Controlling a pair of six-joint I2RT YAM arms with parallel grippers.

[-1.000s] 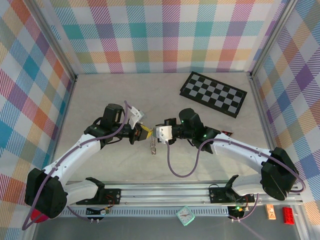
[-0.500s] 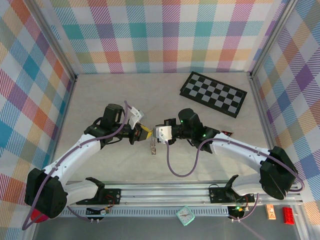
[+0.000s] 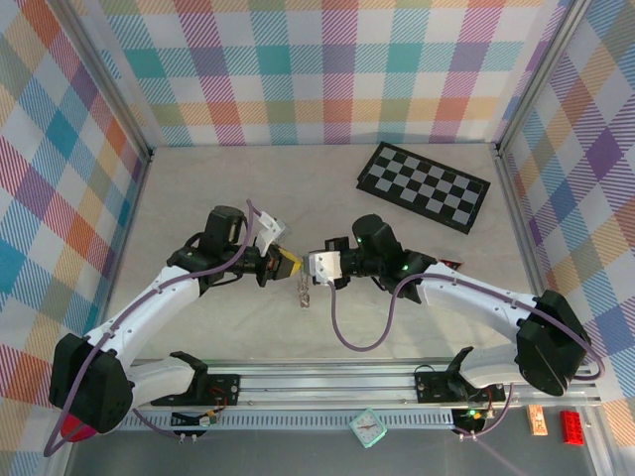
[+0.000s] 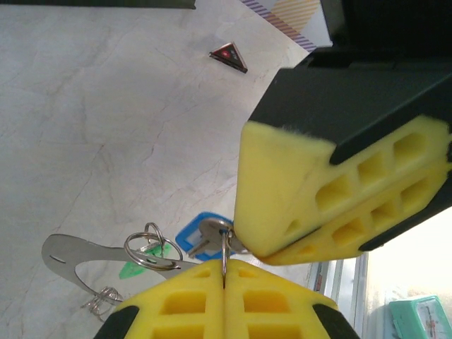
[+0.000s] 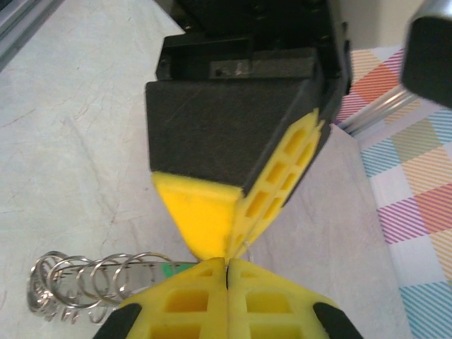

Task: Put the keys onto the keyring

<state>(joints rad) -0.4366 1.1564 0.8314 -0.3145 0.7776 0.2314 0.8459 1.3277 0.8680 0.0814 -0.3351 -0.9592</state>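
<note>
Centre of the bench (image 3: 208,188): the left end effector (image 4: 224,284) and right end effector (image 5: 227,279) meet tip to tip; the left's yellow pads are pressed together, pinching a thin wire ring (image 4: 224,256) seen edge-on; a blue-headed key (image 4: 200,229) sits at that ring; the right's pads are likewise pressed together, their tip touching the same ring, though what lies between them cannot be told; the keyring (image 4: 67,253), a grey hoop strung with small split rings (image 5: 85,286), lies just below the pads, a green-headed key (image 4: 138,268) beside it; the chequered board (image 3: 424,186) is well apart, at far right.
</note>
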